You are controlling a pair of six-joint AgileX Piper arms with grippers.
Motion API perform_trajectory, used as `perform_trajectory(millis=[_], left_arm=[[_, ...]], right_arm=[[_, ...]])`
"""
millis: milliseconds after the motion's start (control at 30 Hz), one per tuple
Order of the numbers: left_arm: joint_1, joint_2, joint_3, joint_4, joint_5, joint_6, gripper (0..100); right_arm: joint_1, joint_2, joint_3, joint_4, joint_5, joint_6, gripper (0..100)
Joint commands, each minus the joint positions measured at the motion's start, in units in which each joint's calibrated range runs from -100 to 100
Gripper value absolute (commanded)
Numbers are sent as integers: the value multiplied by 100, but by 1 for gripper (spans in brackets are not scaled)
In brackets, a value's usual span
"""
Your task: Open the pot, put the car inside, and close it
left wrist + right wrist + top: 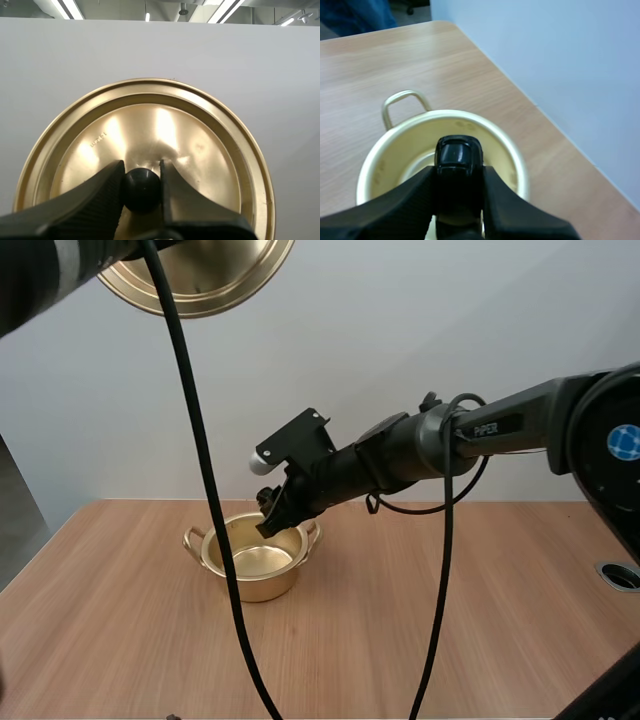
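In the left wrist view, the left gripper (141,175) has its 2 fingers pinched on the black knob (142,192) of the gold lid (150,125), whose knob side spreads wide just beyond the tips. In the right wrist view, the right gripper (457,176) clamps the small black car (457,152) between its 2 fingers. The car hangs directly over the open mouth of the gold pot (370,175), not yet resting inside. The pot stands on the wooden table (380,60), with 1 loop handle (402,100) showing on the side away from the gripper.

In the high view, the right arm (430,445) reaches in from the right and angles down, with its gripper at the pot's rim. Farther up and to the left, the lid is held high, well above the pot and clear of it.
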Motion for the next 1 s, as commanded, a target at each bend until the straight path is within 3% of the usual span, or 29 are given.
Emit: perform_trajectory(millis=[0,500,633,667,800,833,967], left_arm=[[1,-42,-3,6,158,-5,0],[95,-113,-3,40,435,-5,0],[93,-113,-3,52,435,-5,0],[93,-113,-3,77,452,-5,0],[93,-113,-3,133,509,-5,0],[93,-113,-3,133,509,-5,0],[93,-113,-3,158,509,-5,0]], right_arm=[[137,361,-97,895,-103,-215,0],[137,1550,-560,788,-115,-337,0],[137,1720,-560,494,-73,-337,0],[137,1733,-560,462,-73,-337,8],[137,1733,-560,414,-63,-245,59],[137,1733,-560,414,-63,-218,67],[137,1661,-560,414,-63,-218,66]])
